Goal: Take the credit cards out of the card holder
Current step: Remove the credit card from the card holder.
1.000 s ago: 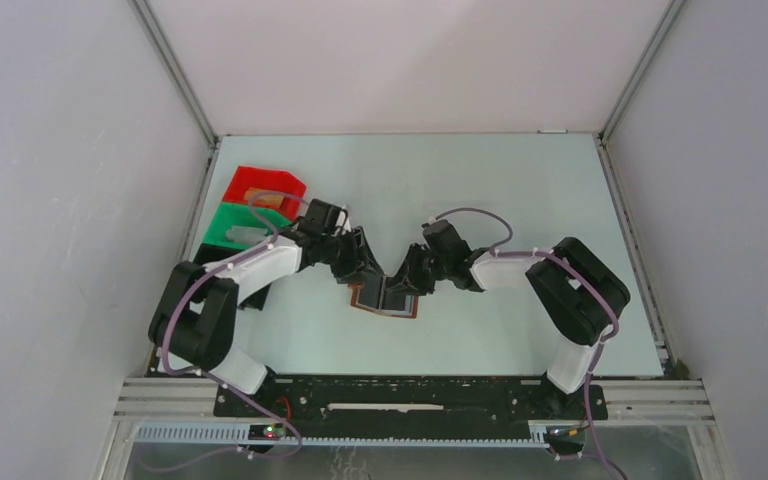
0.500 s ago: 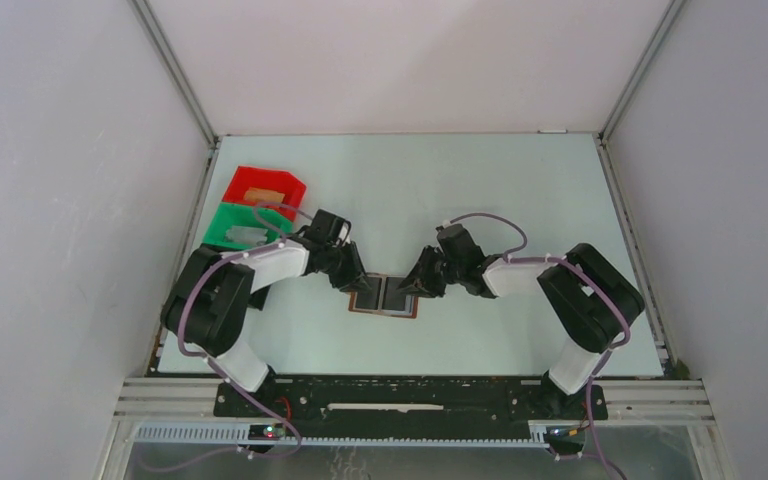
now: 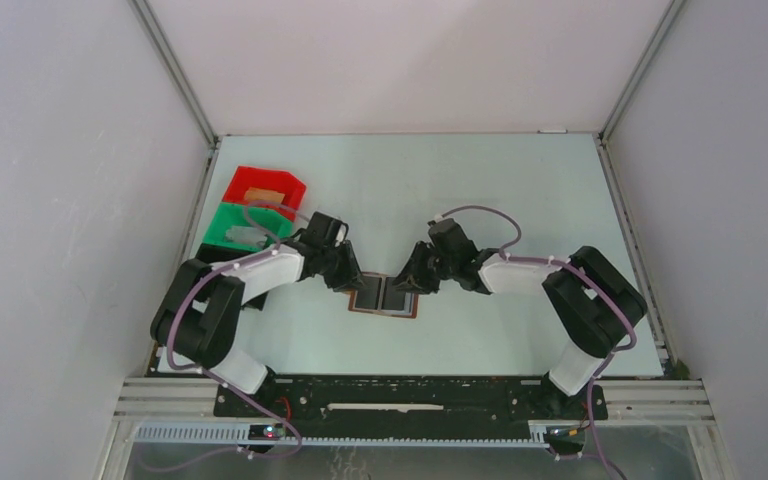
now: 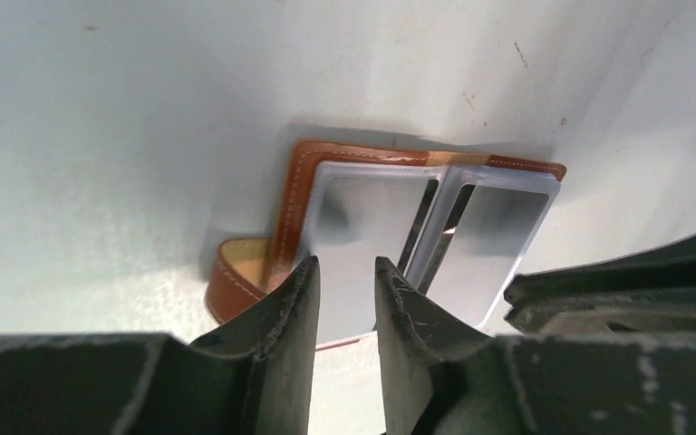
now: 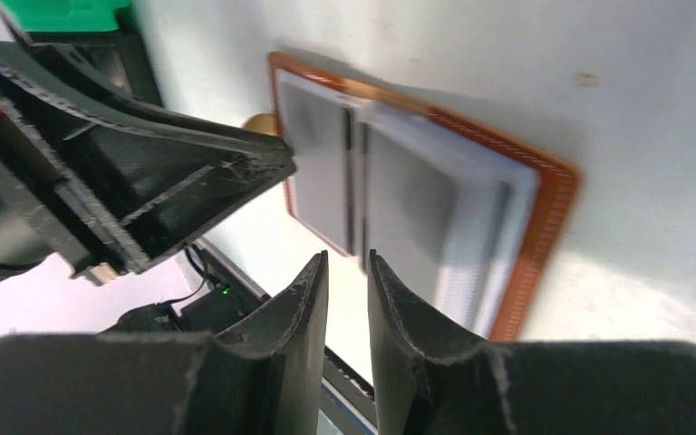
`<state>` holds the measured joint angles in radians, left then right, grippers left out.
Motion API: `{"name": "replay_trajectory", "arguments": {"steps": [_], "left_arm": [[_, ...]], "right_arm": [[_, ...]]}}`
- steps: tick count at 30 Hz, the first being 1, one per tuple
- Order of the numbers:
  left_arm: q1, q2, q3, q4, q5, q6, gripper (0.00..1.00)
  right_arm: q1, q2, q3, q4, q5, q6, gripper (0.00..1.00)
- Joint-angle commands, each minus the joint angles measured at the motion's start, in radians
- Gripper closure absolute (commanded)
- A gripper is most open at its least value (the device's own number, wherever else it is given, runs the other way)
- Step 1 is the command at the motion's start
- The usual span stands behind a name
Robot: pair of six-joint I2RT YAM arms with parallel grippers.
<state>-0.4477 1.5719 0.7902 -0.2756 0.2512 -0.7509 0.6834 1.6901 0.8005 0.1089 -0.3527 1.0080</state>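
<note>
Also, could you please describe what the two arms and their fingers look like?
The left arm and right arm share black joints and white link covers; a purple-grey cable runs along each. The left fingers and right fingers are black wedges with scuffed, whitish edges.

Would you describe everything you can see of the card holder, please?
The card holder is a small brown leather wallet with stitched edges, lying open and flat on the table. Two pale grey pockets face up, each showing a dark grey card. A short strap tab curls out at one side.
</note>
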Motion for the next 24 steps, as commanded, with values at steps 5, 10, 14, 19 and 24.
{"name": "replay_trajectory", "arguments": {"steps": [5, 10, 14, 19, 24], "left_arm": [[0.003, -0.078, 0.008, -0.089, -0.101, 0.048, 0.64], [0.001, -0.024, -0.012, -0.031, -0.027, 0.039, 0.7], [-0.002, 0.014, -0.013, -0.02, -0.014, 0.044, 0.74], [-0.026, 0.063, -0.004, -0.019, 0.001, 0.046, 0.87], [-0.067, 0.083, -0.002, 0.005, 0.015, 0.024, 0.92]], "right_arm": [[0.063, 0.075, 0.155, 0.004, -0.009, -0.008, 0.69], [0.067, 0.123, 0.169, -0.003, 0.0, 0.018, 0.69], [0.067, 0.157, 0.169, -0.032, 0.012, 0.034, 0.7], [0.074, 0.157, 0.161, -0.103, 0.086, 0.05, 0.72], [0.067, 0.096, 0.081, -0.104, 0.153, 0.076, 0.7]]}}
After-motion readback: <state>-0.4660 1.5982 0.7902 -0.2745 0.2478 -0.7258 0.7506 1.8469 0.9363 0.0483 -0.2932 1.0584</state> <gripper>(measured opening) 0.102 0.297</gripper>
